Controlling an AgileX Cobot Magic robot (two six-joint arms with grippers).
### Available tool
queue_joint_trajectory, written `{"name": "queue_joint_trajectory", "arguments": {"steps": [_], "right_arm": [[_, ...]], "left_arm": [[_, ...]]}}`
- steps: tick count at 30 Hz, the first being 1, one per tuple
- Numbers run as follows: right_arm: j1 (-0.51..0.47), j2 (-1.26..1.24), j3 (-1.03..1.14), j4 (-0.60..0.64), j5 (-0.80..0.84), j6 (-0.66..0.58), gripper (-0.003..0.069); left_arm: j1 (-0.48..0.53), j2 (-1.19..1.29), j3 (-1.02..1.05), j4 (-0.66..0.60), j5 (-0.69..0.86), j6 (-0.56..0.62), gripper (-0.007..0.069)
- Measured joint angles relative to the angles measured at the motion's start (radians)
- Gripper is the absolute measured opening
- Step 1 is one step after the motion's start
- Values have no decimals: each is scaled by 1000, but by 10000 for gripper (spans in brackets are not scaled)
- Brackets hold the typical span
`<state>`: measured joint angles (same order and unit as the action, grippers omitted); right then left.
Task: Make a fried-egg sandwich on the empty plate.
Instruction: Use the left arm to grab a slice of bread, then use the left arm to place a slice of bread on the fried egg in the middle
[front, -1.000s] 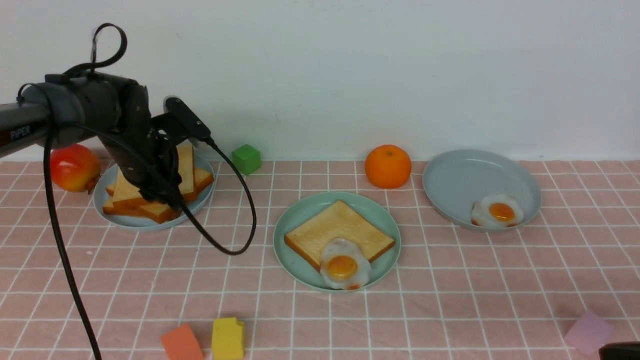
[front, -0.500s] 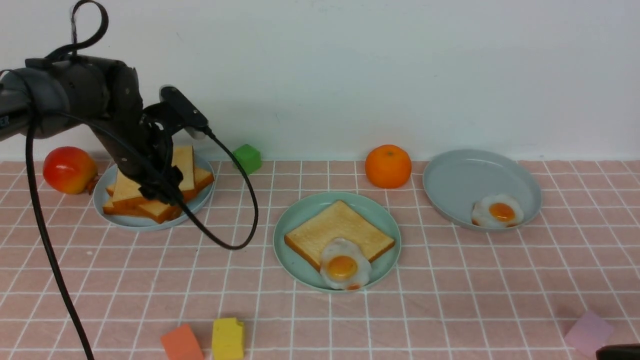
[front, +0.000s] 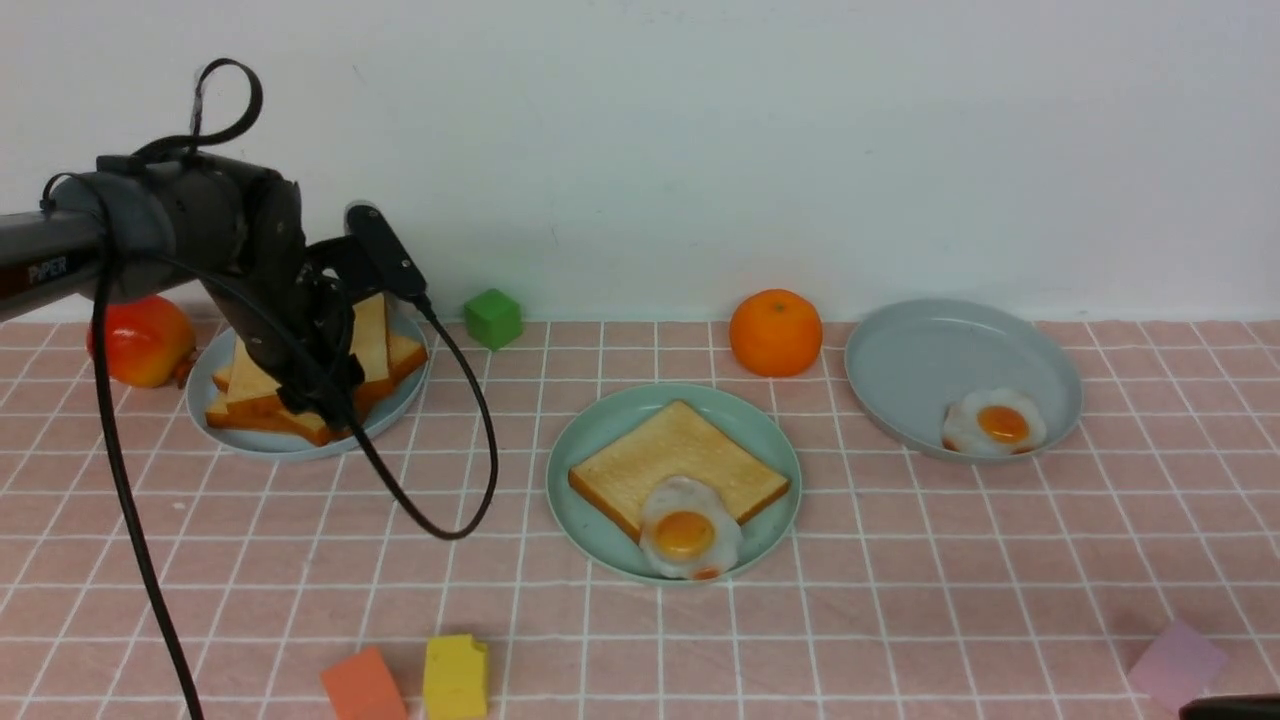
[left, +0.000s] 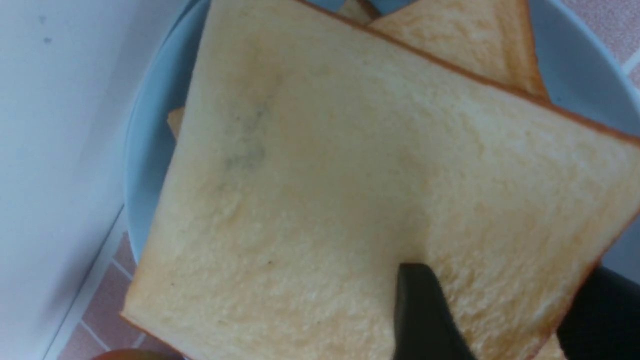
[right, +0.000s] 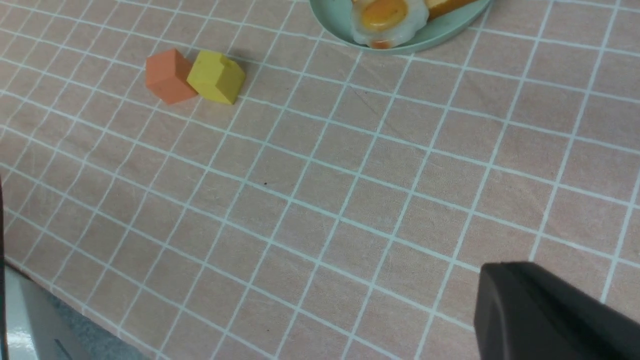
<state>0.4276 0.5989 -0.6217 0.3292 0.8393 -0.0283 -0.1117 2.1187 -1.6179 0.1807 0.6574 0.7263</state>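
Nearest, off the mint plate (front: 590, 440)'s near right, the right gripper (right: 545, 315) sits closed, with nothing seen in it. On the mint plate one toast (front: 675, 460) lies flat. An egg (front: 688, 538) laps over its near corner and reaches the rim, so only the second slice seems to be missing. Far left of the mint plate, the left gripper (front: 320, 398) is down at the pile (front: 250, 400) on a grey plate (front: 270, 447). Its jaws stand apart with a corner of the top slice (left: 350, 190) between them, but whether they pinch it cannot be told. The slice looks light, stiff and dry, and not fragile. A hold at a free corner, one finger above and one below, should serve if it is kept level.
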Motion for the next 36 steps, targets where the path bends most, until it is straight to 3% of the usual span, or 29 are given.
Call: {"name": "queue_joint_trajectory", "arguments": {"steps": [1, 4, 7, 19, 23, 28, 31, 36], "right_arm": [[0, 0, 0, 0, 0, 0, 8], [0, 0, 0, 1, 0, 0, 10], [0, 0, 0, 3, 0, 0, 10], [0, -29, 0, 8, 8, 0, 10], [0, -77, 0, -5, 41, 6, 10], [0, -146, 0, -45, 90, 55, 10], [0, -173, 0, -63, 117, 69, 10], [0, -190, 0, -68, 146, 75, 10]], "left_arm": [[0, 0, -1, 0, 0, 0, 333], [0, 3, -2, 0, -2, 0, 169], [0, 3, -2, 0, -4, 0, 85], [-38, -124, 4, -66, 76, -105, 69], [-154, -229, 3, -142, 160, -205, 69], [-375, -234, 3, -208, 275, -475, 69], [-491, -207, 3, -188, 261, -557, 69], [-591, -153, 3, -97, 172, -634, 66]]}}
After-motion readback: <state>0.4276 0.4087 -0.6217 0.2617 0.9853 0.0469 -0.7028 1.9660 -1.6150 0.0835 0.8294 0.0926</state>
